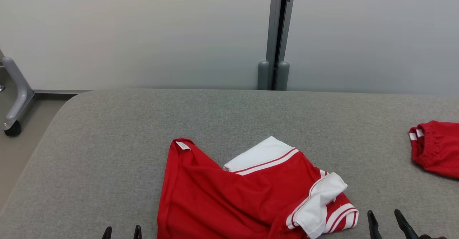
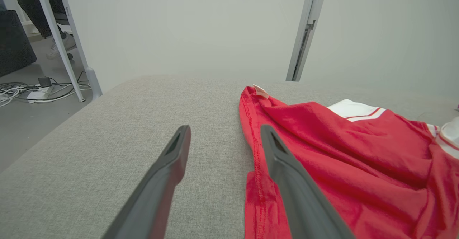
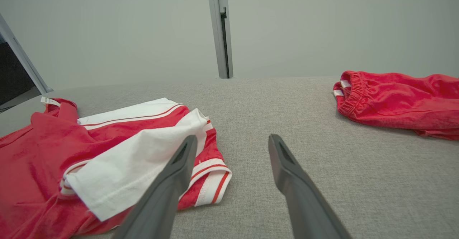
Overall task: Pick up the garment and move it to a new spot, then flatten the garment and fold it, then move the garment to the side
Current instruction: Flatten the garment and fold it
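A grey fabric-covered table (image 1: 107, 153) carries a crumpled red-and-white shirt (image 1: 229, 199) and (well apart, at its right) red elastic-waisted shorts (image 1: 437, 147).

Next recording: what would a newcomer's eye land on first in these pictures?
A crumpled red and white shirt lies at the near middle of the grey table, one white sleeve flopped over its right side. A second red garment with an elastic waistband sits apart at the table's right edge.

Left gripper (image 1: 122, 233) and right gripper (image 1: 386, 220) sit low, fingers pointing forward — jaws spread wide, empty
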{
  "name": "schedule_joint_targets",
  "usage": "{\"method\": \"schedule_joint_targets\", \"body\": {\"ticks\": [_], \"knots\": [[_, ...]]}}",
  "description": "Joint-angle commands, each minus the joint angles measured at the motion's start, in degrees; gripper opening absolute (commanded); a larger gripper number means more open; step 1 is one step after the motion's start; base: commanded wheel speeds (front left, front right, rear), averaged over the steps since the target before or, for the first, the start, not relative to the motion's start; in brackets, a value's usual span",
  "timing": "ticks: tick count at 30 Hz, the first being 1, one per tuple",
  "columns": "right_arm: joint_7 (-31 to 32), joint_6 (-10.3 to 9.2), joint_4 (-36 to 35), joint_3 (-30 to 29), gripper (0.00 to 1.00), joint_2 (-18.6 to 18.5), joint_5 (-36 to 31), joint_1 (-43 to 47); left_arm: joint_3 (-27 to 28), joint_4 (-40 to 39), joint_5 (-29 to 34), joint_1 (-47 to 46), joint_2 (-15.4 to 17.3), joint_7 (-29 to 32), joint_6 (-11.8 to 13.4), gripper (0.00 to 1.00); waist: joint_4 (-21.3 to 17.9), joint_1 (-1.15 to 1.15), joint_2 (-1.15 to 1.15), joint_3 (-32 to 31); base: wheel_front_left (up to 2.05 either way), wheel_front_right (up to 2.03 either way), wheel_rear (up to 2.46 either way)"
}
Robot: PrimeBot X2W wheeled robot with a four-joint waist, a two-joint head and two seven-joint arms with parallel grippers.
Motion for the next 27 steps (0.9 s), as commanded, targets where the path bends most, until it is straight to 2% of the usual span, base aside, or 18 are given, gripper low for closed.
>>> {"method": "schedule_joint_targets", "body": {"ticks": [1,5,9,15,22,27], "knots": [[0.0,-0.02,0.1,-0.1,1.00,-0.2,-0.1,-0.3,0.4,0.0,0.4,-0.1,0.1,-0.2,-0.4,1.00,0.0,0.00,0.00,0.0,0.00,0.00,0.00],[0.0,-0.02,-0.1,0.9,1.00,-0.2,-0.3,-1.0,0.2,0.4,0.3,0.3,0.0,-0.2,-1.3,1.00,-0.2,0.00,0.00,0.1,0.00,0.00,0.00],[0.0,-0.02,0.1,4.1,1.00,-1.3,1.0,-3.3,-1.5,4.4,-0.5,2.5,0.5,0.1,-3.8,1.00,-0.5,0.00,0.00,0.1,0.00,0.00,0.00],[3.9,-0.02,4.3,12.1,1.00,-5.7,6.1,-9.0,-5.4,3.1,-2.7,4.2,3.9,9.6,-6.8,1.00,-0.2,0.00,0.00,0.5,0.00,0.00,0.00],[12.7,-0.02,7.7,18.2,1.00,-9.2,11.3,-14.9,-8.0,-1.3,-5.8,5.2,6.6,19.7,-7.5,1.00,0.7,0.00,0.00,2.1,0.00,0.00,0.00],[15.3,-0.02,8.3,18.5,1.00,-10.4,13.7,-16.1,-8.7,-2.7,-6.9,5.8,6.9,22.3,-7.4,1.00,1.4,0.00,0.00,3.0,0.00,0.00,0.00]]}}
